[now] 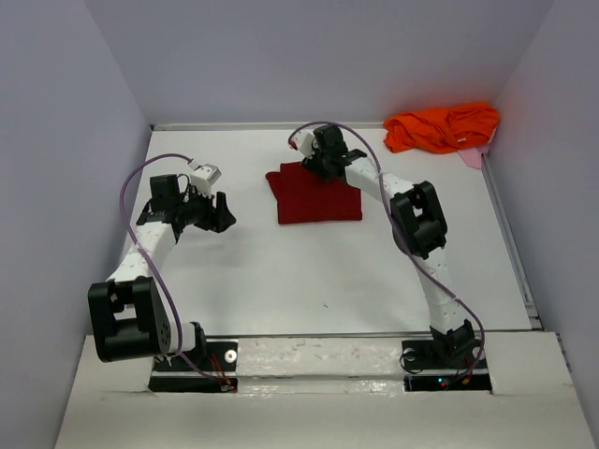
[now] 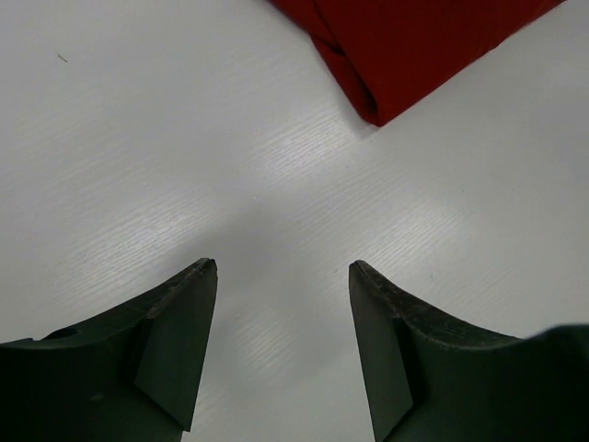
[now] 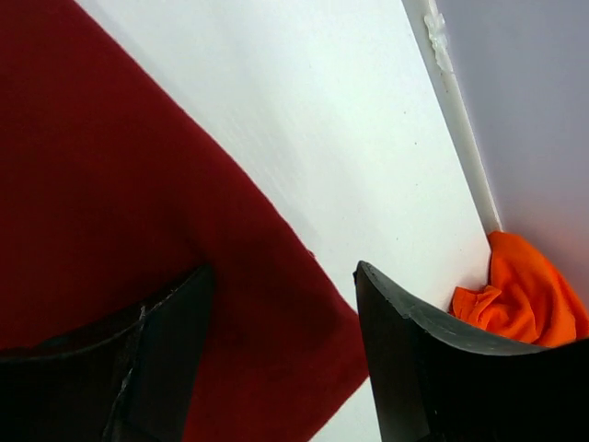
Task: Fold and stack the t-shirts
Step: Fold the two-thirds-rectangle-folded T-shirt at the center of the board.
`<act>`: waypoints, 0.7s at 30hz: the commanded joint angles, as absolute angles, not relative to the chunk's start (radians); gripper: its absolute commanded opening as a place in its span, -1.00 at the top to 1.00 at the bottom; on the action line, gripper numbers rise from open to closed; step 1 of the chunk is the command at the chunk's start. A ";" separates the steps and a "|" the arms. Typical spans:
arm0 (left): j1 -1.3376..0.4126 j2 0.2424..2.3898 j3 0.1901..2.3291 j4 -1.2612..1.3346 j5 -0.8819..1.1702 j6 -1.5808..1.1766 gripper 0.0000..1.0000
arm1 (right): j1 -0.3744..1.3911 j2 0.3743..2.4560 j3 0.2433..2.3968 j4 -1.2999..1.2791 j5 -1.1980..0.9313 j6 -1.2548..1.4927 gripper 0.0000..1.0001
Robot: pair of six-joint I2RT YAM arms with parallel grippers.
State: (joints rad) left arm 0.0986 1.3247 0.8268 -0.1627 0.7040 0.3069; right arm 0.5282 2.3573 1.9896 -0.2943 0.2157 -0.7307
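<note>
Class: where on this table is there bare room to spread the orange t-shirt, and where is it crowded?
Free: the wide strip of table between the folded red t-shirt and the arm bases, and the patch right of the right arm. Crowded: the far middle, with the right gripper over that shirt, and the corner holding the orange t-shirt.

i see a plain dark crimson red cloth t-shirt (image 1: 314, 196), with no print on it, against the glossy white table (image 1: 281, 281). the crumpled bright orange cloth t-shirt (image 1: 442, 126) is just as plain, with a scrap of pale pink cloth (image 1: 472, 158) at its edge. the left arm (image 1: 154, 248) and right arm (image 1: 435, 290) are white with black joints and trail purple cables (image 1: 125, 192). the left gripper (image 2: 281, 264) and right gripper (image 3: 283, 267) have matte black fingers. the walls (image 1: 309, 56) read pale grey-lilac.
</note>
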 commanded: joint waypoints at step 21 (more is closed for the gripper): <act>0.103 1.311 0.821 -0.138 0.732 0.310 -0.38 | 0.538 1.651 1.303 -0.388 -0.006 -0.541 -0.34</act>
